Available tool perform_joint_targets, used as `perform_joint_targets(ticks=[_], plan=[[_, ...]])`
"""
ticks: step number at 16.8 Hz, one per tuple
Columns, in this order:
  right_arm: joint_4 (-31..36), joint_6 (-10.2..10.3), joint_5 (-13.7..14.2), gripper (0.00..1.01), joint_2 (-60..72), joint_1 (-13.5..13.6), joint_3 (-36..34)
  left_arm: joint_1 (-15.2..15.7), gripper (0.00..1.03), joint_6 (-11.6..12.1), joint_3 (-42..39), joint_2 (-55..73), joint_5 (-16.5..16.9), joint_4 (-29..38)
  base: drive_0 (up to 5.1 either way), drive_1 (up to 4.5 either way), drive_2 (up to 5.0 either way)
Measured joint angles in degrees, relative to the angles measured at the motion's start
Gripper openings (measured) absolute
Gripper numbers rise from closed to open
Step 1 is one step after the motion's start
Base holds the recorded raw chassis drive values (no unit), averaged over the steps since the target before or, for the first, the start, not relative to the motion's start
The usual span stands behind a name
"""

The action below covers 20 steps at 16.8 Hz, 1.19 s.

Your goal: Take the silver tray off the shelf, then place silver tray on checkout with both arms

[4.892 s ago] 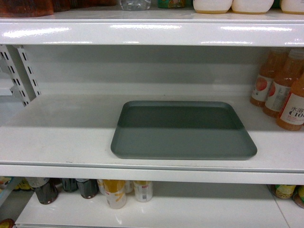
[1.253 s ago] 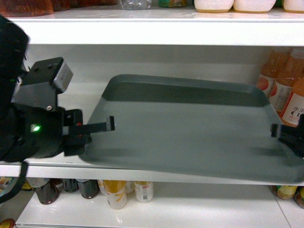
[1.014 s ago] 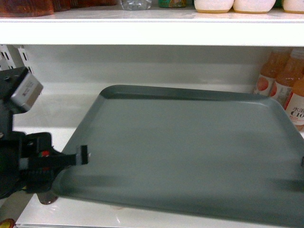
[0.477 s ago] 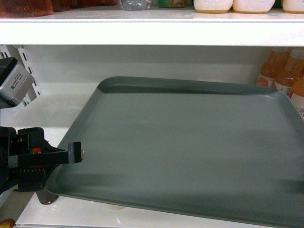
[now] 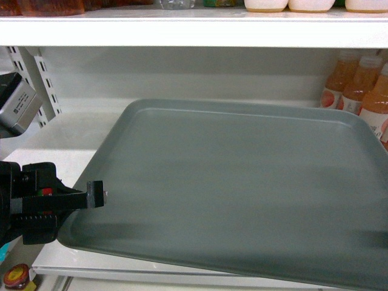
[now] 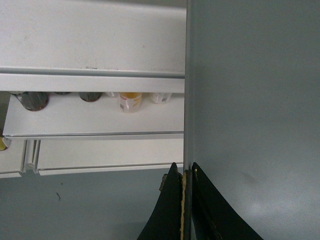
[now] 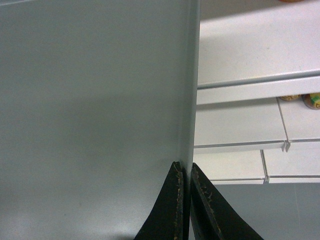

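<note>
With both pincers clamped on its opposite side rims, the silver tray (image 5: 236,194) looks lifted clear of the shelf (image 5: 66,154), so the first half of the task seems done. From the left gripper (image 6: 187,176) the tray spreads to the right, its rim pinched between the narrow jaws; from the right gripper (image 7: 185,172) it spreads to the left, held the same way. Behind and below both grippers sit the shelf boards. What is left: carrying the tray to the checkout, which no view shows, and setting it down
</note>
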Motion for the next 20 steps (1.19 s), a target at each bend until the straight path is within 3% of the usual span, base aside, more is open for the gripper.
perform_joint_targets(ticks=[20], plan=[[0.0,0.0,0.1,0.03,0.0,0.0,0.0,-0.1,0.02,0.0,0.0,0.0,-0.2,0.2,0.1,-4.22,4.4]])
